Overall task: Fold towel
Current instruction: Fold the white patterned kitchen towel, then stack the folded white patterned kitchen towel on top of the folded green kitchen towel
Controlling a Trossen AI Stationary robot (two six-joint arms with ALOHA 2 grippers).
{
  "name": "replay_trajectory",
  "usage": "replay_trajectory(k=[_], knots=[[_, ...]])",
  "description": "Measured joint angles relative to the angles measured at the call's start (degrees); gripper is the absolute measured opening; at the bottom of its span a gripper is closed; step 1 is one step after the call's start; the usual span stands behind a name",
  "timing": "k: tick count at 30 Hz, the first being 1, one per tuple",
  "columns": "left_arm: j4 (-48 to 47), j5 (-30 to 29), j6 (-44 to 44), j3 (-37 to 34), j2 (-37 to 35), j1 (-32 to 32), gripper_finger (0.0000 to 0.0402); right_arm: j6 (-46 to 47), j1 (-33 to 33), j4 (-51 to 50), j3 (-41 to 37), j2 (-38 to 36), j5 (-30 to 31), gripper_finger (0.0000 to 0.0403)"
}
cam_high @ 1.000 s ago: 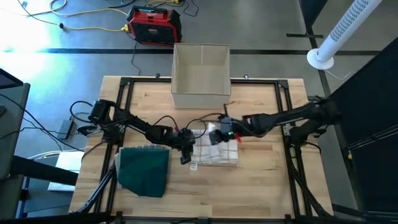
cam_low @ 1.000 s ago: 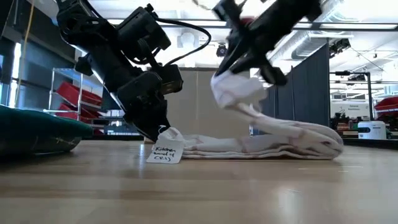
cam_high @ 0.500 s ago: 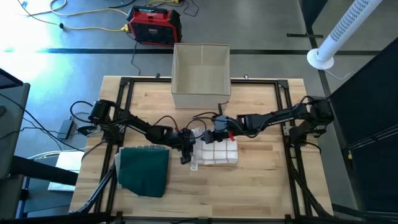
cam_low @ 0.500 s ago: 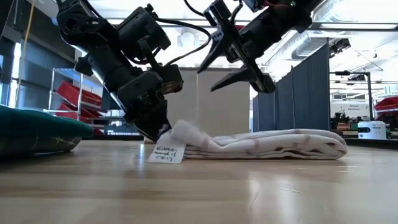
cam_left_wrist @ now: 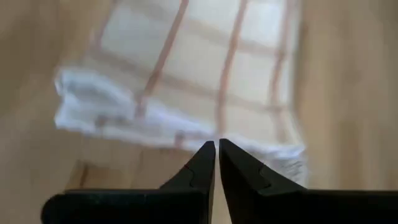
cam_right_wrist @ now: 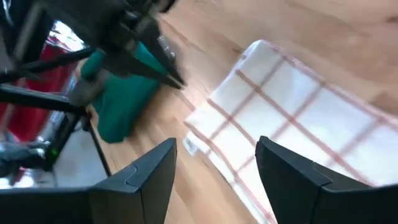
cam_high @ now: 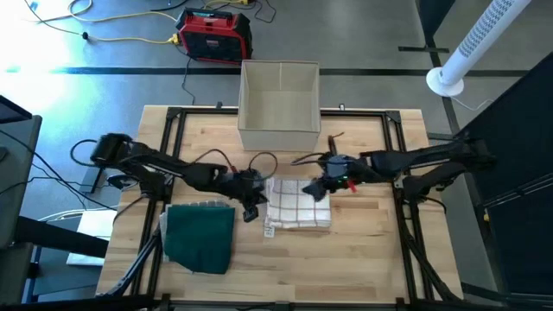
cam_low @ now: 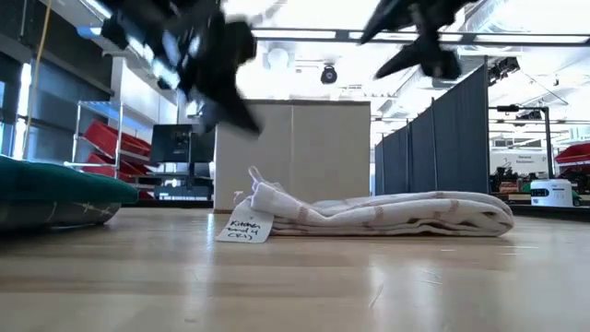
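Note:
The towel (cam_high: 298, 206), white with red checks, lies folded flat on the wooden table (cam_high: 371, 233); a paper tag (cam_low: 244, 226) sticks out at its left end. My left gripper (cam_left_wrist: 216, 149) is shut and hovers above the towel's left edge (cam_high: 251, 210), touching nothing. My right gripper (cam_right_wrist: 217, 163) is open and hangs in the air over the towel's far right corner (cam_high: 318, 192). In the low view both grippers show well above the towel (cam_low: 369, 214).
A folded green cloth (cam_high: 200, 238) lies at the table's near left, close to the towel. An open cardboard box (cam_high: 278, 104) stands at the far edge, in the middle. Bare wood lies right of the towel and in front of it.
My right gripper carried the towel's lifted end leftward over the rest, opened and let it go; that end now lies on top. It then rose and drew back toward the right. My left gripper, which stood down at the towel's left edge, has lifted up and leftward.

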Motion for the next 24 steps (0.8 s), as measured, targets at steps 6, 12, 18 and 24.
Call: replay_trajectory(k=[6, 12, 18, 24], knots=[[4.7, -4.2, 1.5, 3.2, 0.4, 3.3, 0.0023, 1.5, 3.1, -8.3, 0.0, -7.2, 5.8, 0.0204], [4.5, -2.7, 4.9, 9.7, 5.2, 7.3, 0.0046, 5.1, 6.4, -15.0, 0.0, -12.2, 12.8, 0.0204], [0.0, 5.0, 12.6, 19.4, 14.8, 10.0, 0.0118, 6.5, 8.9, -14.9, 0.0, -12.7, 17.0, 0.0204], [-1.8, 9.9, 16.6, 22.9, 25.3, 12.7, 0.0199, 7.7, 12.1, -14.6, 0.0, -12.3, 17.1, 0.0204]])
